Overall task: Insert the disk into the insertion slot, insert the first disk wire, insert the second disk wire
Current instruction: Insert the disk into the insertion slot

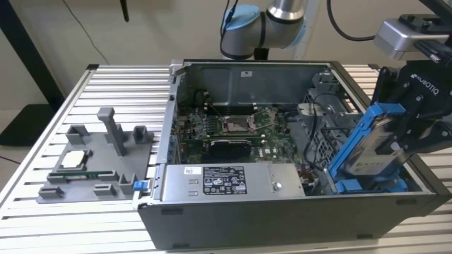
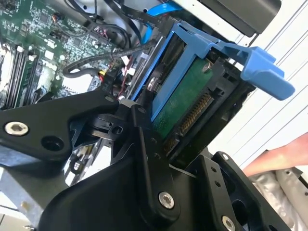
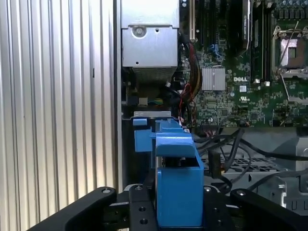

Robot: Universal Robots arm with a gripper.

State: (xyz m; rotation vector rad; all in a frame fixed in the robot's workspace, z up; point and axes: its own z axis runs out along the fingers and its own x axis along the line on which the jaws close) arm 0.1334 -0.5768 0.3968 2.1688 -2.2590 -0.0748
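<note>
My gripper (image 1: 395, 142) is shut on the disk (image 1: 372, 144), a silver drive in a bright blue carrier frame. The disk is held steeply tilted at the exterior view's right end of the open computer case. Its lower end is down at the insertion slot (image 1: 369, 185), where blue rails show. In the second wrist view the disk's green circuit side (image 2: 184, 107) and connector face the camera, and a black finger (image 2: 144, 144) lies against it. In the first wrist view the blue carrier (image 3: 178, 185) sits between the fingers, above the blue tabs of the slot (image 3: 143, 137). Loose black cables (image 3: 231, 149) lie beside the bay.
The case holds a motherboard (image 1: 233, 127) and a labelled grey power-supply box (image 1: 226, 181). A grey tray of fixtures (image 1: 99, 159) stands on the slatted metal table (image 1: 42, 159) at the exterior view's left. Part of a person's bare limb is at the second wrist view's right edge.
</note>
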